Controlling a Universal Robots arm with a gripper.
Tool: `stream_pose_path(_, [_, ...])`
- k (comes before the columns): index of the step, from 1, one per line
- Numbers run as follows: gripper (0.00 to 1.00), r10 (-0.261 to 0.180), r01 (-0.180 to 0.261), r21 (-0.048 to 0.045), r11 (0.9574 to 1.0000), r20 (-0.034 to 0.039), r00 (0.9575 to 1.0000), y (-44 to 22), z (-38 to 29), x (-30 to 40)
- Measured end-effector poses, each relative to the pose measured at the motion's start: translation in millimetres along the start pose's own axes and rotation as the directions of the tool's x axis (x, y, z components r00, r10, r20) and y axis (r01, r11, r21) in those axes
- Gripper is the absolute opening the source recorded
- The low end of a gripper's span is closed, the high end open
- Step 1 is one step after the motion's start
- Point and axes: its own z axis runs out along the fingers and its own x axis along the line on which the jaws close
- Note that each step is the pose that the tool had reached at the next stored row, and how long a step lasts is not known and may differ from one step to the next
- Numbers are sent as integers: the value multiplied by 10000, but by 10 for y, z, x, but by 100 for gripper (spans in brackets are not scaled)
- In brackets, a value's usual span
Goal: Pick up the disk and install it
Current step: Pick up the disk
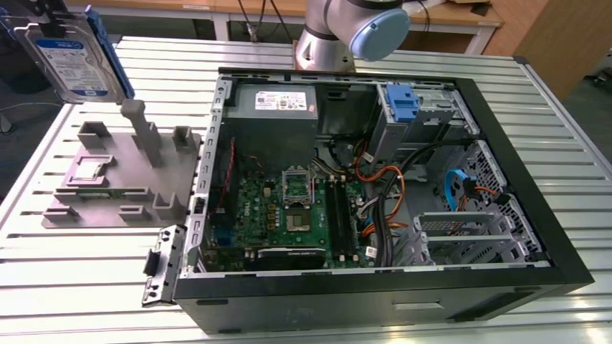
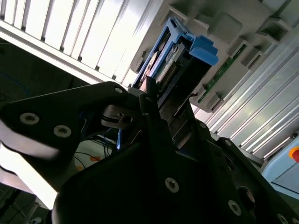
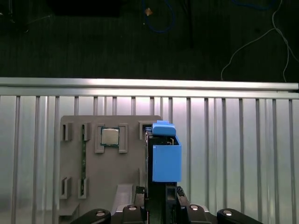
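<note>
I am holding the disk [image 1: 74, 61] up in the air with the gripper [image 3: 160, 193], which is squeezing tight on one end of it. In the exterior view the disk is hanging at about ten o'clock, high over the grey stand [image 1: 125, 179], and it is not touching the stand. I think it is up that high so it can pass over the stand's posts without bumping them.

The disk is hanging on its thin edge, with its label side facing the exterior camera. In the first wrist view I am looking along that thin edge, and the blue frame [image 3: 166, 161] is wrapping around it. Gripping only one end is leaving the rest of the disk free, which I think is good for sliding it into a slot.

The open computer case [image 1: 383, 304] is sitting on the surface [image 1: 77, 287] at about three o'clock from the stand, well apart from the disk. Inside the case, at about one o'clock, a blue bracket [image 1: 403, 104] is sitting by the drive bays. The disk is not in the case yet, so the install part is not done.
</note>
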Motion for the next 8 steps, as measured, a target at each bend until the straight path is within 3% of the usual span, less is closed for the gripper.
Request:
stream_pose_path(3, [35,-1,1,1,10000,-9,10000,1,-35,-2])
stream_pose_path(8, [35,1,-1,0,10000,-14,10000,1,-37,-3])
